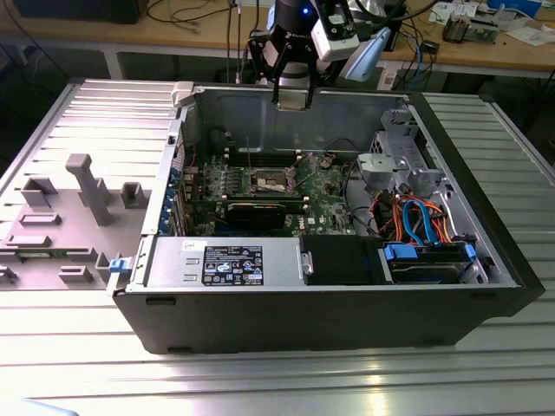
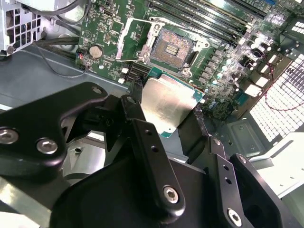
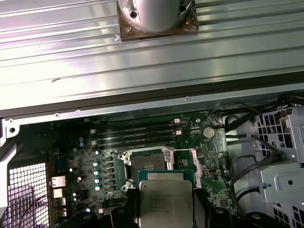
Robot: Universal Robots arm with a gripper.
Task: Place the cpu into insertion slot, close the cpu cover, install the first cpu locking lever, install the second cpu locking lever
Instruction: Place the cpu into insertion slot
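Cpu (image 2: 166,104): gripped at two opposite edges with its silver-grey top showing in both wrist views (image 3: 164,202); it is held in the air above the board and is not yet seated.
Desk (image 1: 260,381): ribbed metal surface that carries the open computer case.
Computer case (image 1: 347,303): lies on its side with the side panel off, so the inside faces up; a black drive bay and bundled blue and orange cables sit toward the exterior view's right.
Arm (image 1: 295,35): reaches down over the case's far wall in the exterior view.
Motherboard (image 1: 329,195): green, lying flat on the case floor, with long memory slots beside the socket.
Jaws: clenched on the cpu, one dark finger (image 2: 152,156) on each side of the chip.
Insertion slot (image 2: 172,48): bare, its dark contact field exposed (nothing lies in it); the cpu hangs near it, slightly off to one side.
Cpu cover (image 2: 121,42): swung open, its silver frame lying beside the slot.
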